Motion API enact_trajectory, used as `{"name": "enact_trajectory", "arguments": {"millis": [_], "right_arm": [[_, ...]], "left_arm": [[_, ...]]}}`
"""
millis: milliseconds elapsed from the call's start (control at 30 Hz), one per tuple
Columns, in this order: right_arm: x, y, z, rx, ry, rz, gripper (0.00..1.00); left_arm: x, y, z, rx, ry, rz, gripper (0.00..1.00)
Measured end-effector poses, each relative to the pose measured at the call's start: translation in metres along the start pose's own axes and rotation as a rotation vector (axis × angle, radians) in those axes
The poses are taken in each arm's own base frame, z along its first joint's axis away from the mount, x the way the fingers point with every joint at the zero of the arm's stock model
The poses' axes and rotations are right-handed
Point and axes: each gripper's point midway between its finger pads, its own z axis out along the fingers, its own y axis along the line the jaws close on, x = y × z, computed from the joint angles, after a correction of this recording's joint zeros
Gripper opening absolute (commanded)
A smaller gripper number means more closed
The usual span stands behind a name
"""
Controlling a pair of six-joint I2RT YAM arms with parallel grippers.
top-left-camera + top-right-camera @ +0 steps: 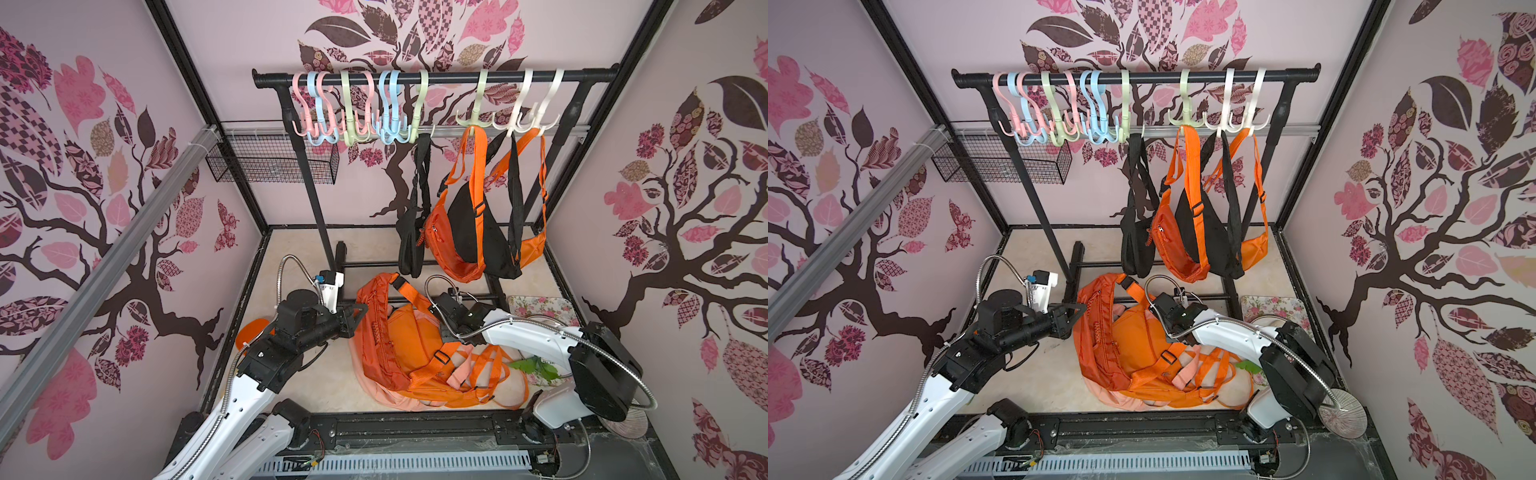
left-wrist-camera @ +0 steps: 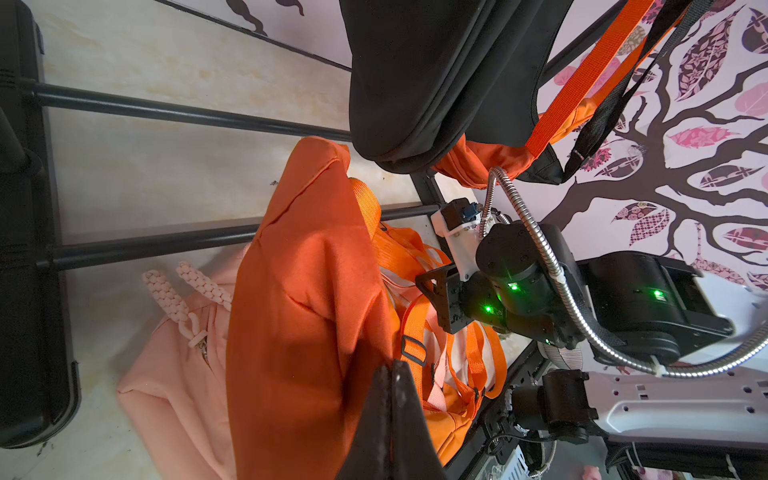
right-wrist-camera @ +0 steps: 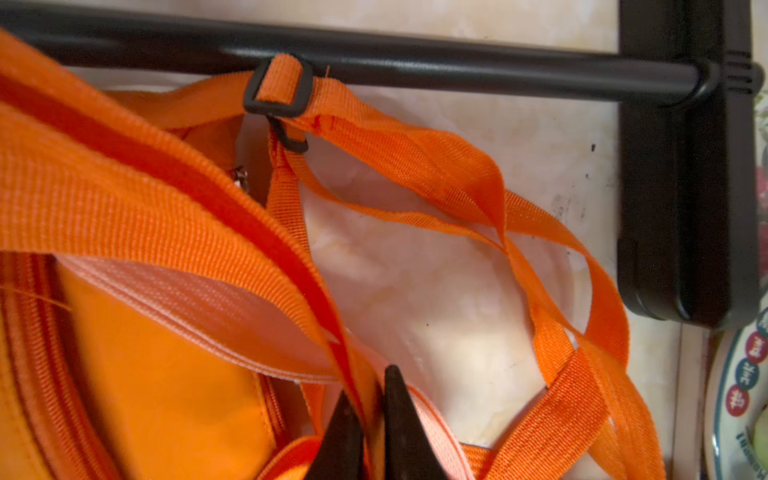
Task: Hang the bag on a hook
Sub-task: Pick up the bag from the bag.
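Our right hand (image 3: 372, 388) is pinched shut on an orange strap (image 3: 174, 216) of the orange bag (image 1: 399, 345). The bag lies on a pink bag (image 1: 370, 388) near the middle of the tabletop's (image 1: 299, 374) front edge. Our left hand (image 2: 392, 370) is closed on nothing, just beside the orange bag. Over the back edge, the hooks (image 1: 471, 118) hang from the rail (image 1: 449, 77).

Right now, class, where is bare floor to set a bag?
Bare floor lies between the left arm, orange bag pile and front rail; another strip behind the rack base, beside the hanging bags. Crowded: right side, by right arm and floral tray.
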Motion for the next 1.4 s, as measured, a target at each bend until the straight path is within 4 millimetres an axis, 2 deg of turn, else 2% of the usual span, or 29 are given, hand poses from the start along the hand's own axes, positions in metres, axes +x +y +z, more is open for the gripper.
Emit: {"name": "enact_trajectory", "arguments": {"millis": [167, 300, 400, 500, 667, 733, 800, 900, 1033, 1233, 1400], "right_arm": [[0.001, -0.003, -0.004, 0.002, 0.001, -0.004, 0.01], [-0.007, -0.006, -0.021, -0.027, -0.037, 0.012, 0.00], [-0.024, -0.009, -0.048, -0.083, -0.124, 0.050, 0.00], [-0.042, -0.020, -0.084, -0.148, -0.254, 0.103, 0.00], [-0.074, -0.040, -0.146, -0.242, -0.497, 0.156, 0.00], [-0.086, -0.043, -0.164, -0.265, -0.567, 0.154, 0.00], [-0.102, -0.041, -0.181, -0.284, -0.629, 0.144, 0.00], [-0.135, -0.034, -0.217, -0.313, -0.730, 0.125, 0.00], [-0.193, -0.026, -0.286, -0.354, -0.907, 0.120, 0.00], [-0.271, -0.015, -0.394, -0.425, -1.159, 0.113, 0.00], [-0.320, 0.002, -0.450, -0.450, -1.296, 0.083, 0.00]], "left_arm": [[-0.003, -0.001, -0.007, -0.003, -0.030, 0.015, 0.00], [-0.007, -0.003, -0.016, 0.006, -0.068, 0.027, 0.00], [-0.009, -0.007, -0.025, 0.026, -0.110, 0.047, 0.00], [-0.013, -0.013, -0.039, 0.059, -0.176, 0.078, 0.00], [-0.025, -0.026, -0.070, 0.107, -0.317, 0.134, 0.00], [-0.031, -0.032, -0.080, 0.125, -0.363, 0.160, 0.00], [-0.033, -0.034, -0.086, 0.133, -0.388, 0.179, 0.00], [-0.036, -0.036, -0.094, 0.130, -0.420, 0.204, 0.00], [-0.048, -0.041, -0.107, 0.120, -0.482, 0.246, 0.00], [-0.083, -0.070, -0.141, 0.142, -0.613, 0.324, 0.00], [-0.106, -0.090, -0.158, 0.177, -0.696, 0.363, 0.00]]}}
